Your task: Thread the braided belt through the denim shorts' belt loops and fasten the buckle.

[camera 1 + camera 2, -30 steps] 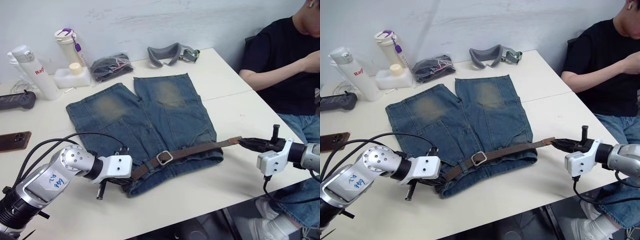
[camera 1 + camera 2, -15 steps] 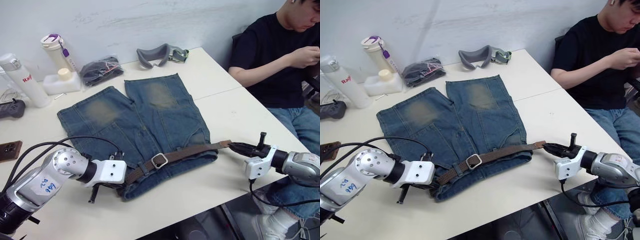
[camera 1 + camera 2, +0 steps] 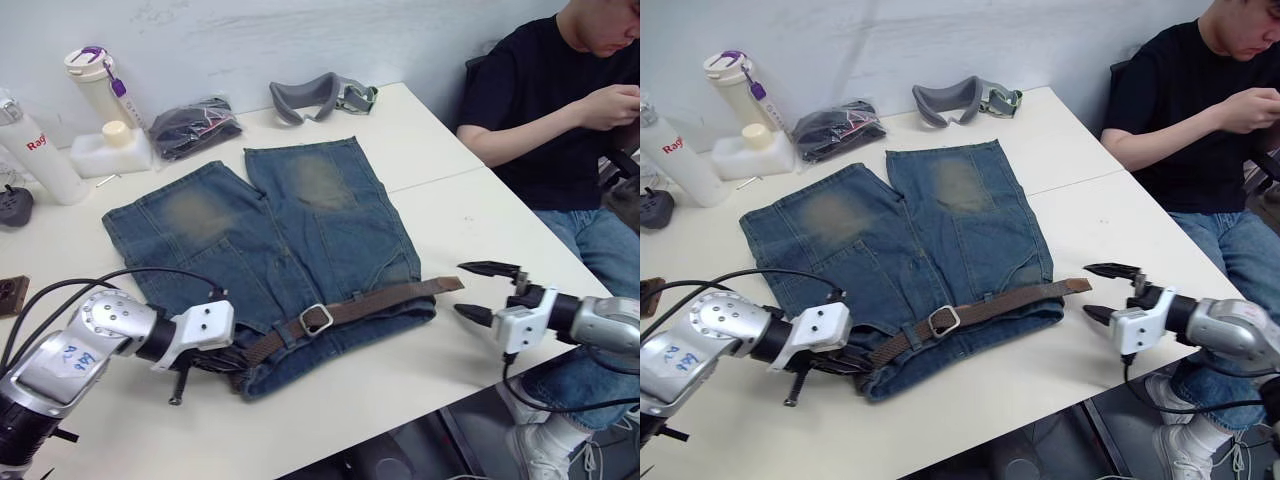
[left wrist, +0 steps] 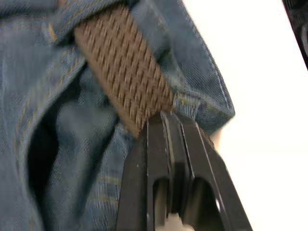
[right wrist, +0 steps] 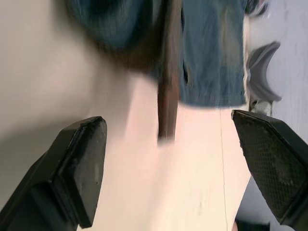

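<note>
The denim shorts (image 3: 290, 220) lie flat on the white table (image 3: 470, 200), waistband toward me. The braided belt (image 3: 380, 298) runs along the waistband, its silver buckle (image 3: 316, 319) near the middle and its free tip (image 3: 1076, 285) lying on the table past the right hip. My right gripper (image 3: 462, 288) stands open just right of that tip, holding nothing. My left gripper (image 3: 215, 355) is shut at the waistband's left corner, its fingertips (image 4: 163, 120) resting on the belt. The belt loops are hard to make out.
Along the far edge stand two bottles (image 3: 95, 85), a small white container (image 3: 110, 150), a black bundle (image 3: 195, 125) and a grey headset (image 3: 320, 98). A phone (image 3: 8, 295) lies at the left edge. A person (image 3: 560, 110) sits at the table's right side.
My right gripper has opened and let go of the belt's tip, which now lies on the table. The camera has shifted. The left gripper stays shut at the waistband.
</note>
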